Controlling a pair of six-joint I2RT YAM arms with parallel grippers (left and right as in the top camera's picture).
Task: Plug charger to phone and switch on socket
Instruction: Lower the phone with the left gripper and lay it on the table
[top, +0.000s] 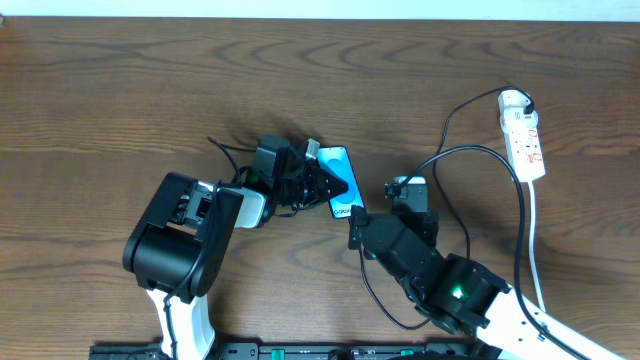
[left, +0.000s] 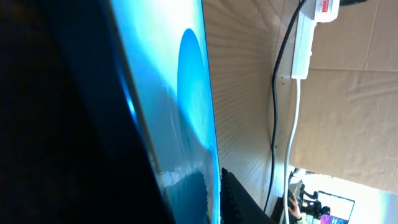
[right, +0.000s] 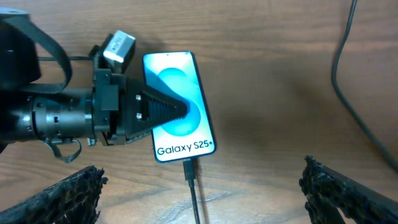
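**Charger tip at the phone's lower edge, right jaws spread wide**

In the overhead view the slim rectangular phone (top: 338, 180), its lit screen showing blue-teal circles, lies just right of the frame's centre on the brown wooden table (top: 150, 90). The left gripper (top: 322, 182) reaches it from the left. In the right wrist view one black, wedge-shaped finger (right: 163, 111) lies across the screen. The second finger is hidden, so it cannot be told whether the jaws pinch the phone or only press on it. The left wrist view is filled by the glowing screen seen almost edge-on, with darkness to its left.

The charger (top: 470, 152) is a long thin black cable. Its tiny black connector tip (right: 188, 165) meets the middle of the phone's bottom edge, under the words "Galaxy S25+". How deep it sits cannot be told. The right gripper (right: 201, 180) hovers just below the phone. Its jaws are spread wide towards the lower corners of its own view and grip nothing, and the cable runs between them.

The socket (top: 523, 135), a white elongated power strip with small red marks, lies in the upper right of the overhead frame, well apart from the phone. The charger's black plug (top: 527, 101) sits at its round upper end. A thick white cord (top: 530, 230) runs down from the socket towards the lower right. The switches are too small to read.
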